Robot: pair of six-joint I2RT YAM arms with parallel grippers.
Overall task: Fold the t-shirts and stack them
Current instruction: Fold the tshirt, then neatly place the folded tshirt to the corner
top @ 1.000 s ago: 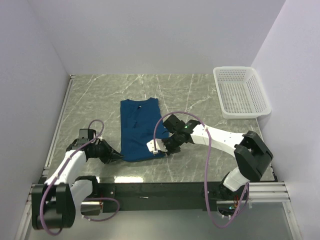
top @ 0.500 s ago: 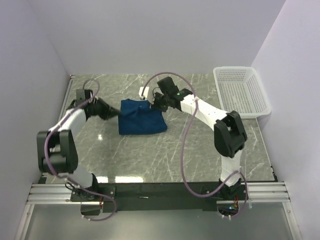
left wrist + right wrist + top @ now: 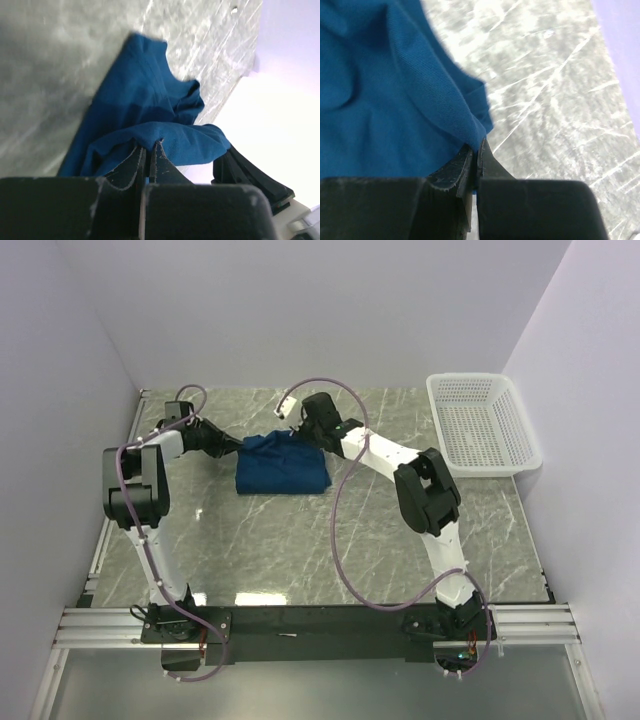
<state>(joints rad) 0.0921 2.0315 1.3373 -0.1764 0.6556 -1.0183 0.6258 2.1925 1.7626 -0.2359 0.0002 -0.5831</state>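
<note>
**Fold edge pinched at both ends: slip and skew risk**

The dark blue t-shirt [image 3: 283, 466] is seen lying doubled over on the surface [image 3: 300, 540], well to the left of the basket [image 3: 437, 415], about level with its middle.

The left end effector [image 3: 149, 150] is clamped shut on a thin bunch of fabric at the shirt's edge farthest from the basket. The right end effector [image 3: 476, 150] is clamped shut on the cloth edge at the basket-side end.

Risks, as judged:
- Only a little cloth is caught in each pinch, so a corner could be lost if tension is added.
- If one side is released first, a skewed fold is likely.
- The upper layer looks bunched in the left wrist view, so a ridge could be trapped when it is laid down.
- The lower layer could be dragged along if it is also caught.
</note>
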